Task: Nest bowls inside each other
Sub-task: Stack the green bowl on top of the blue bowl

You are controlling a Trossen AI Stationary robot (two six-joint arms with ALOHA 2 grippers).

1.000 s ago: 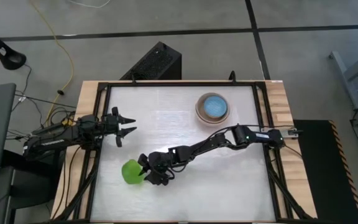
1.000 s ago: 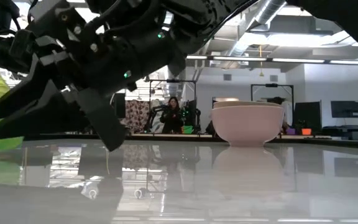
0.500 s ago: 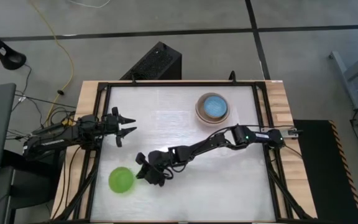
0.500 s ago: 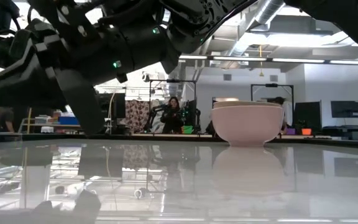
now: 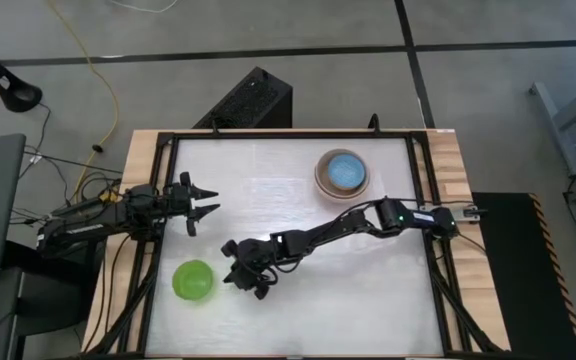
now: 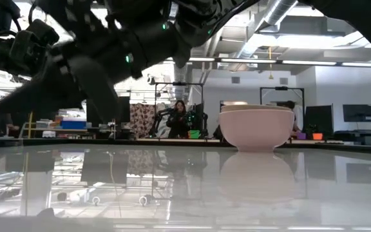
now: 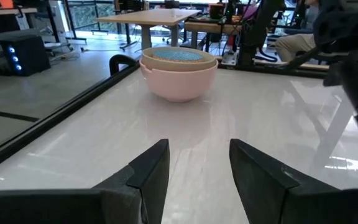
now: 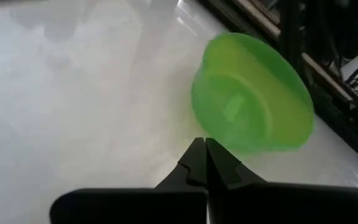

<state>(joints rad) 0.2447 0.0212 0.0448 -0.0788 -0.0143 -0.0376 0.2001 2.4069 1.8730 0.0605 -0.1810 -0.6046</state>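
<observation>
This is a robotics lab or open workshop hall. The glossy white work table (image 5: 298,200) sits in a black metal frame (image 5: 288,135) on a grey concrete floor (image 5: 488,90) marked with dark seams, and a yellow cable (image 5: 103,95) trails across that floor beside the table. Beyond the table's far edge, the low view shows exposed silver ventilation ducts (image 6: 272,16) under the ceiling, long strip lights (image 6: 288,62), dark monitor screens (image 6: 357,113) and a seated person (image 6: 178,118). Past the table, the left wrist view shows a light wooden desk (image 7: 148,17).

One green bowl (image 5: 194,282); one stack of nested bowls (image 5: 343,173), blue innermost; two arms.
</observation>
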